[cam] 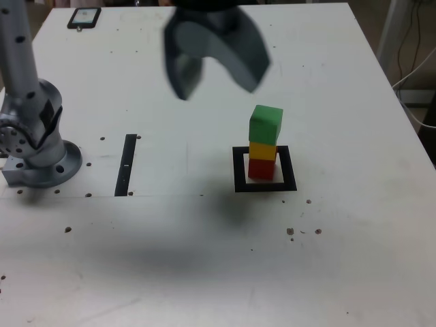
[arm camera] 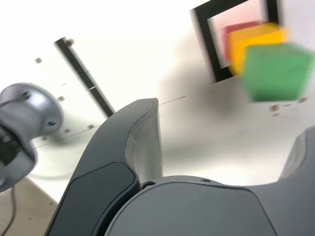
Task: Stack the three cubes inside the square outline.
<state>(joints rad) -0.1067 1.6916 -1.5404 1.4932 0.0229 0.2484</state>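
On the white table (cam: 204,259) we list one stack of three cubes, standing inside the square outline (cam: 238,170), a thick black frame with a pale centre. At the bottom we note the red cube (cam: 261,168), resting on the pale centre; on it sits the yellow cube (cam: 262,150); on top sits the green cube (cam: 266,125), turned a little off the line of the two below and overhanging them slightly. In the wrist view we find the same stack, blurred, with the green cube (arm camera: 275,71) nearest the camera, the yellow cube (arm camera: 256,42) and red cube (arm camera: 236,32) showing behind it, and the square outline (arm camera: 204,39) around them. The gripper (cam: 214,85) hangs above the table, up and toward the exterior view's left of the stack, apart from it; we record its two dark jaws spread wide with nothing between them. Further items: a thin black strip (cam: 127,165) lying flat toward the exterior view's left of the outline, well apart from it; the arm's grey base (cam: 37,146) at that view's left edge; a small dark device (cam: 84,18) near the table's far corner.
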